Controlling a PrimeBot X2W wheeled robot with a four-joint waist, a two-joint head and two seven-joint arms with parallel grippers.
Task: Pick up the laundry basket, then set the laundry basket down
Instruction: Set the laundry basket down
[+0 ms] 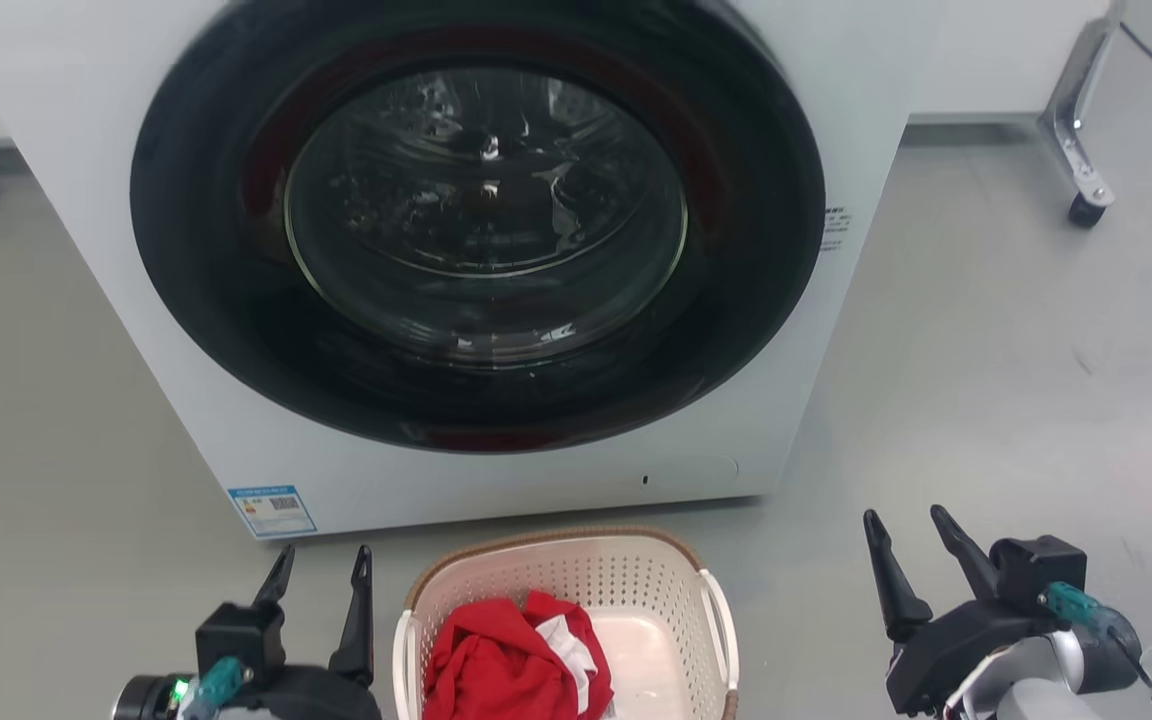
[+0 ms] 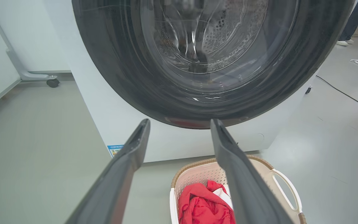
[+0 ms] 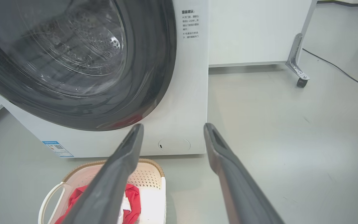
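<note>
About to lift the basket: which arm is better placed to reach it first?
Left. The left tool, open, sits close beside the laundry basket; the right tool, also open, stands visibly farther from it.

You can read "温馨提示" heading the notice right of the washing machine door; the blue label below-left of it is too small to read.

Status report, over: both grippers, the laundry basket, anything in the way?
Left gripper open, empty, left of laundry basket. Right gripper open, empty, to its right. Basket on floor, red garment inside, ungripped. Washing machine close behind it.
</note>
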